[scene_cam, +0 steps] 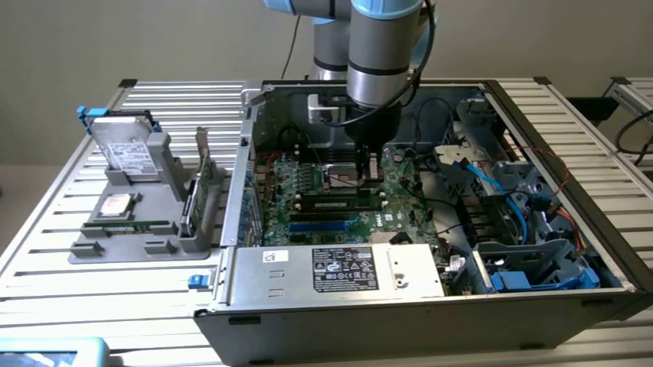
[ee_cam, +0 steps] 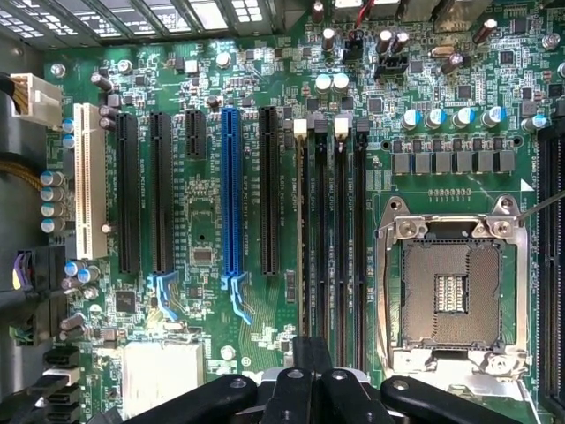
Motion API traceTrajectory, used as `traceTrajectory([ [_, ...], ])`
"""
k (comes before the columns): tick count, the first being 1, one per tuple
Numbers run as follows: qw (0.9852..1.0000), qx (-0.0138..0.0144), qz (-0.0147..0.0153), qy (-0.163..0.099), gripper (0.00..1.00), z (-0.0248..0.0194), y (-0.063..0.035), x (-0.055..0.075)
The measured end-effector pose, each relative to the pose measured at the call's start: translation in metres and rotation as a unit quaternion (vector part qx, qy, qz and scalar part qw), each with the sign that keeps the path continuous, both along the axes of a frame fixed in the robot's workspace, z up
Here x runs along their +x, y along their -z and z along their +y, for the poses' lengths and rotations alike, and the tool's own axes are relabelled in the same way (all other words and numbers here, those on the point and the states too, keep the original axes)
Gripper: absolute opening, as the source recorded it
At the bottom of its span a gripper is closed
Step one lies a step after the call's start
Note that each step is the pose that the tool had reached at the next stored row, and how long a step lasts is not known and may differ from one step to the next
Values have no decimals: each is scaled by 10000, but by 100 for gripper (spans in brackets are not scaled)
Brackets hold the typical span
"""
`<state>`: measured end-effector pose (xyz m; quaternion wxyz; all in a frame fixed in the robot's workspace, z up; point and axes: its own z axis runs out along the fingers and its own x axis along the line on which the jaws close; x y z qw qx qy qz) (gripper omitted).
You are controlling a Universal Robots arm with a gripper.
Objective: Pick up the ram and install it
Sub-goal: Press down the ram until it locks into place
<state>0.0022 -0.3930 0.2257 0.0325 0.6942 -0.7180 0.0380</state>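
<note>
The gripper [scene_cam: 369, 164], closed and empty, hangs over the green motherboard [ee_cam: 203, 221]. What looks like the thin green ram stick [scene_cam: 131, 227] lies well away on the grey tray [scene_cam: 92, 249]. It is best grasped mid-length, square to its long edges.

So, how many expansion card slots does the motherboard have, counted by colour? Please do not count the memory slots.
White slot: 1
Blue slot: 1
Black slots: 4 (3 long, 1 short)
Total: 6
</note>
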Motion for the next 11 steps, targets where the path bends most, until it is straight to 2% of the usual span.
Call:
traceTrajectory([
  [5,10000,-1,0,3,11,0,9,-2],
  [7,10000,9,-2,7,11,2,-23,-18],
  [11,10000,2,0,7,11,-1,-65,-81],
])
